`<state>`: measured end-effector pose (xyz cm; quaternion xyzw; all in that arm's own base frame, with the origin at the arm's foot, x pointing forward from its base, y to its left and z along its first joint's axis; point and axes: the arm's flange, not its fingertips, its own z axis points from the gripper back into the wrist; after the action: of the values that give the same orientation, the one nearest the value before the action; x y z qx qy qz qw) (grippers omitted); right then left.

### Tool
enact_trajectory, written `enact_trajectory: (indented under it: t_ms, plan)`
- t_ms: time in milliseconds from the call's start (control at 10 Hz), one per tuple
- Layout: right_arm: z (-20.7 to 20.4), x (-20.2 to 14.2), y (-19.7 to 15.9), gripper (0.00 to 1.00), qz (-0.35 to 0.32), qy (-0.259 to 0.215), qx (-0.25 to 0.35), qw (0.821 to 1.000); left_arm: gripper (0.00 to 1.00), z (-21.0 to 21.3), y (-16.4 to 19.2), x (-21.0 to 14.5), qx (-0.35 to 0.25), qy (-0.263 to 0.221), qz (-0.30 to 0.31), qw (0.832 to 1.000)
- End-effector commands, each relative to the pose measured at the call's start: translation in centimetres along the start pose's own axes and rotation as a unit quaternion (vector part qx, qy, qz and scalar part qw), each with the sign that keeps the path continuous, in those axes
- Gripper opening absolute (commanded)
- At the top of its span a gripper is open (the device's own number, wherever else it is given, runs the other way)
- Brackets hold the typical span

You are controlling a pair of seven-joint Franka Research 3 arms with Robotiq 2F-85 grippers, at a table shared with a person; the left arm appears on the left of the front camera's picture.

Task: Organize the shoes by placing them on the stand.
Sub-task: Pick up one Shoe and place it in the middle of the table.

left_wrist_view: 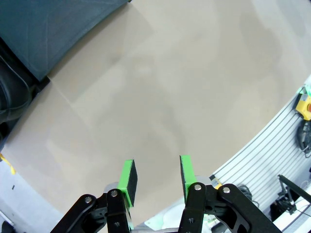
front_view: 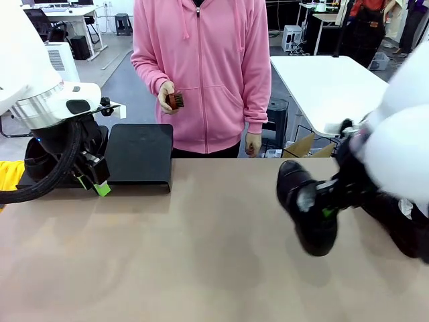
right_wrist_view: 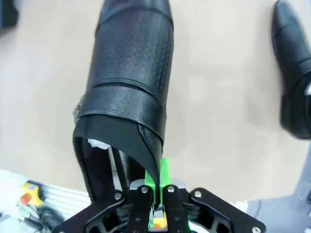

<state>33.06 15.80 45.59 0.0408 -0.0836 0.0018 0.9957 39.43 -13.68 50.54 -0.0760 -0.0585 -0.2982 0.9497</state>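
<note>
- Right gripper (right_wrist_view: 159,180) is clamped on the collar edge of one shoe (right_wrist_view: 131,73). The pads pinch the leather at the opening, and the toe points away from the wrist.
- In the front view you'll find that shoe at the table's right side, well apart from the stand (front_view: 141,153). Can't tell whether its toe touches the table (front_view: 201,268) or hangs just above it.
- A second shoe (right_wrist_view: 294,73) lies on the table near the gripped one, with nothing holding it.
- Left gripper (left_wrist_view: 156,174) has its fingers apart with nothing between them. It hovers over bare table just beside the stand's corner.
- The right part of the stand platform is bare, no shoe on it. The black footwear left of it is partly hidden behind the left arm.
- Person's hand (front_view: 166,94) holds a small brush (front_view: 175,100) at the far side, away from the shoes.
- My read: partway through the task. You have one shoe gripped but not yet placed. It needs a carry across to the stand, then the others follow.
</note>
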Motion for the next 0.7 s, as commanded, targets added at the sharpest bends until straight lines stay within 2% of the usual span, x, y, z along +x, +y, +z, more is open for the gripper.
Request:
enact_trajectory:
  t_ms: [0, 100, 300, 600]
  plan:
    - [-4.0, -5.0, 3.7, 0.0, -0.036, -0.04, -0.024, 0.998, 0.49, 0.1, 0.1, -0.3, -0.006, -0.007, -0.002, 1.0]
    - [-5.8, -5.6, 6.2, 0.0, -0.056, -0.027, -0.024, 0.998, 0.49, 0.1, 0.1, -0.3, -0.006, -0.007, -0.002, 1.0]
    - [-8.9, -6.7, 9.8, 0.0, -0.041, -0.015, -0.02, 0.999, 0.49, 0.1, 0.1, -0.3, -0.006, -0.007, -0.002, 1.0]
    - [-10.7, -7.1, 12.8, 0.0, -0.042, 0.007, 0.019, 0.999, 0.49, 0.1, 0.1, -0.3, -0.006, -0.007, -0.002, 1.0]
